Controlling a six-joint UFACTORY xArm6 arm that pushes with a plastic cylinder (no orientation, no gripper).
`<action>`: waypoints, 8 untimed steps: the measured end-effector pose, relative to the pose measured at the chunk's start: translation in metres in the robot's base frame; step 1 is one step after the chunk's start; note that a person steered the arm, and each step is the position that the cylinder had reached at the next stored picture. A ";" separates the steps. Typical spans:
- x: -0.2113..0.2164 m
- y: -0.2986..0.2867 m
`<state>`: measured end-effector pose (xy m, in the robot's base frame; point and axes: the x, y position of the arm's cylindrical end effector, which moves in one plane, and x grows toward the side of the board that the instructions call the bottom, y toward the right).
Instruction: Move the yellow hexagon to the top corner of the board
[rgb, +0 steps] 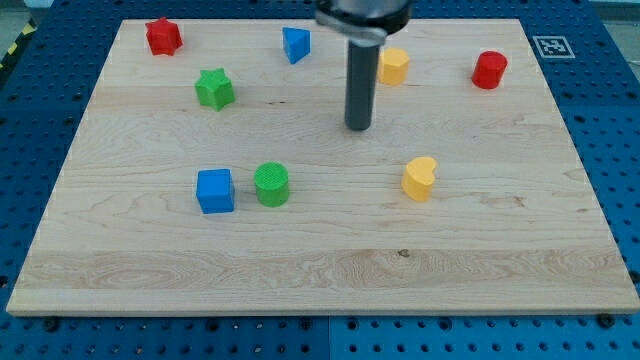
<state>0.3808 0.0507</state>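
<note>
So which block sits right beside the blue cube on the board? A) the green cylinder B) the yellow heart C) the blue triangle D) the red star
A: the green cylinder stands just to the view's right of the blue cube, while the other blocks lie well away from it.

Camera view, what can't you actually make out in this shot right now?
1. Yellow hexagon: the rod covers its left edge, so that edge cannot be seen.
2. My tip: whether it touches the board is unclear.
3. The arm above the rod is cut off by the view's top.
</note>
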 end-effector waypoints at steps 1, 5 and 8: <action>-0.047 -0.002; -0.100 0.050; -0.113 0.113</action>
<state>0.2675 0.1642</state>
